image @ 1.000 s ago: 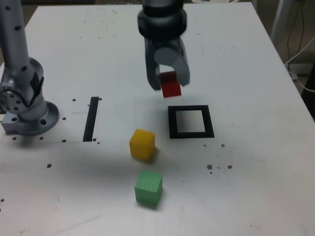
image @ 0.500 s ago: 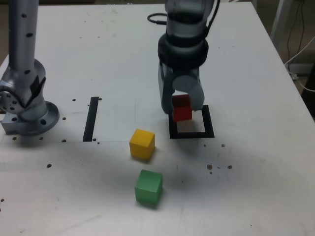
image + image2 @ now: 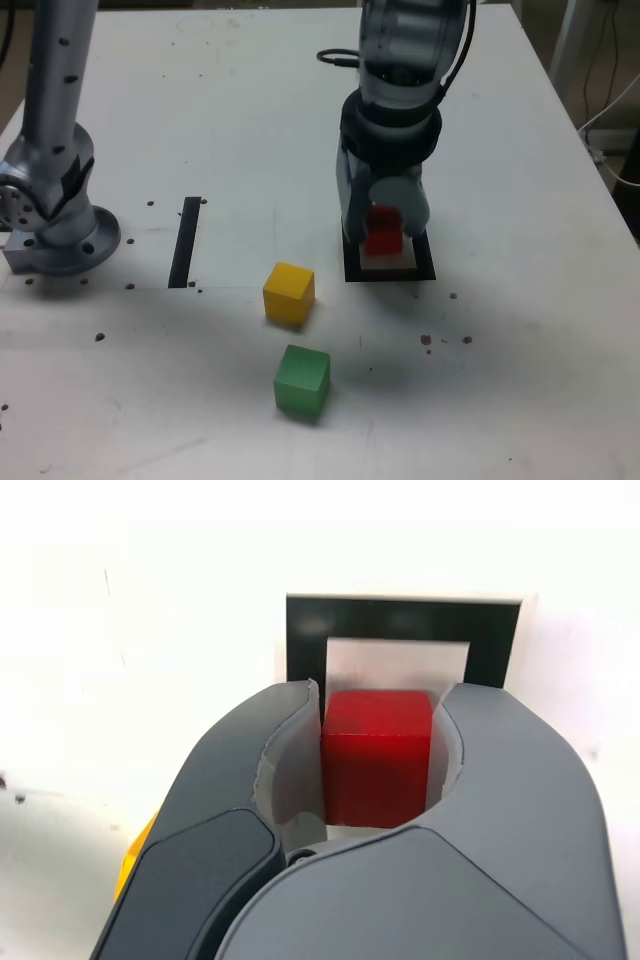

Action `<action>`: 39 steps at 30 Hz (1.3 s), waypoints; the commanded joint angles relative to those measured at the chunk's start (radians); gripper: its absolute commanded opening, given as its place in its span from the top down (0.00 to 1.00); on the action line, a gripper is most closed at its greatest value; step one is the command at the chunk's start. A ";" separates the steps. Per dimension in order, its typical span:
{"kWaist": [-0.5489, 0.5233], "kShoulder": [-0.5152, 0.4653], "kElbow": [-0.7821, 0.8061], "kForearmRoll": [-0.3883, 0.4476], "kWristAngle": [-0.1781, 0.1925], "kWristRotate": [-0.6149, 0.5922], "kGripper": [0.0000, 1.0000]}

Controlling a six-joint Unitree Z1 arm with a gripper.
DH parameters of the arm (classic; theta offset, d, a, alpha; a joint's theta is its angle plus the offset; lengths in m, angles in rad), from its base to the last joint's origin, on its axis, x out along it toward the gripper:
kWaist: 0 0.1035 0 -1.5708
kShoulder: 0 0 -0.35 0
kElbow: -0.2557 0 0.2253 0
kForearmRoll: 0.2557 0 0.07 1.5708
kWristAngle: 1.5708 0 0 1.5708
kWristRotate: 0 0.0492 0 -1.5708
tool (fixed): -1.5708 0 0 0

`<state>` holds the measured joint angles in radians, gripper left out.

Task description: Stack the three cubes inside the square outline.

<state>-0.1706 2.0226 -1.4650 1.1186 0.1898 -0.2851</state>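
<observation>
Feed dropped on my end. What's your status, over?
Gripper shut on red cube, over square outline. Yellow cube, green cube loose on table. Nothing in the way.

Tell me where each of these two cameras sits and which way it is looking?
Exterior view: off the arm, above the table's near edge, looking down across the white table; it shows the arm's base, the arm and the pincer.
Wrist view: on the wrist behind the pincer, looking along it down at the table; only the two grey fingers show.
Shared: the red cube between the fingers, the square outline under it, and the yellow cube, just an edge in the wrist view.
</observation>
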 commanded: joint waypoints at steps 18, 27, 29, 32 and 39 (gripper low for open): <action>0.011 0.017 0.017 -0.020 0.007 0.000 0.60; 0.011 0.007 0.039 -0.039 -0.005 0.008 0.01; 0.011 0.002 0.041 -0.038 -0.003 0.008 0.01; 0.011 -0.009 0.039 -0.024 0.001 0.010 0.01; -0.005 -0.081 0.010 0.076 0.029 0.050 0.01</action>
<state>-0.1659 1.9751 -1.4432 1.1735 0.2120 -0.2573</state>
